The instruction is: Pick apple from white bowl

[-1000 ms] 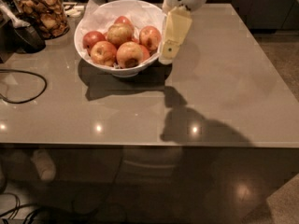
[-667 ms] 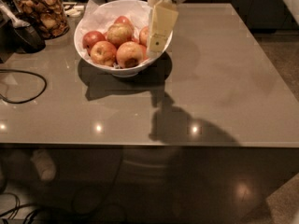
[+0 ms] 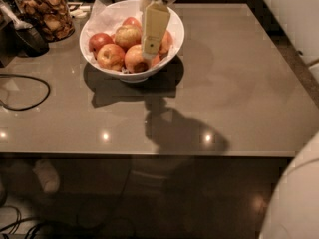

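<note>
Shows gripper [image 3: 150, 52] hanging straight down from the top edge, over the right half of the white bowl [image 3: 175, 30]. Shows only one flat cream-yellow side of it, with a small label near the lower end; grip state cannot tell. Tip overlaps the right edge of the apple [image 3: 134, 59] in view; contact or not, cannot tell.

Apple at the front of the bowl, yellow-orange with a pinkish-red blush, resting on crumpled white paper [image 3: 103, 20]. Just left of it, a second yellowish apple [image 3: 110, 56], touching. Behind, a duller brownish-yellow apple [image 3: 128, 35] with a dark stem dimple. Deep-red apple [image 3: 99, 41] at far left, another red one [image 3: 132, 21] at the back, one more [image 3: 168, 40] half hidden behind the gripper.

Bowl stands at the far left part of the grey table [image 3: 239, 83]. Glass jar of brown snacks [image 3: 45, 14] near the bowl, to its left. Black cable [image 3: 27, 91] looping on the left edge of the table. Gripper shadow [image 3: 179, 131] on the tabletop in front of the bowl. White rounded robot part [image 3: 294, 198] in the bottom right corner.
</note>
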{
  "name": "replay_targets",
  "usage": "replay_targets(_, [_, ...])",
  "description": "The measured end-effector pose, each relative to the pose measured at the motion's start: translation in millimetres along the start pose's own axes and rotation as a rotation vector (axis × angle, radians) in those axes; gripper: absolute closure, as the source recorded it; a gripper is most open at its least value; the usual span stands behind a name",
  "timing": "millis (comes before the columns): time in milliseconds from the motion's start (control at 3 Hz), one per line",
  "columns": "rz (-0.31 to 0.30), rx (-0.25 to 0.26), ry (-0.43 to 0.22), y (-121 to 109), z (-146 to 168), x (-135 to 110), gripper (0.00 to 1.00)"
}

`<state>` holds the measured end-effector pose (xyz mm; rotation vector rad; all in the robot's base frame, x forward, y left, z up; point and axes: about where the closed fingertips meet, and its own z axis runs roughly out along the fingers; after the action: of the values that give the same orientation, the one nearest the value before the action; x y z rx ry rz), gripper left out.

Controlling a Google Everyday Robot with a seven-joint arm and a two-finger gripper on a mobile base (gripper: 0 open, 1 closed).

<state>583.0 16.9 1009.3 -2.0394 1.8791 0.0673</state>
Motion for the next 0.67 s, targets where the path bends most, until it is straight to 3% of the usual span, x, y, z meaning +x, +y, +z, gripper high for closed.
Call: replay_targets(667, [-0.005, -0.027, 0.03, -6.6, 20.8, 2.3, 0.19])
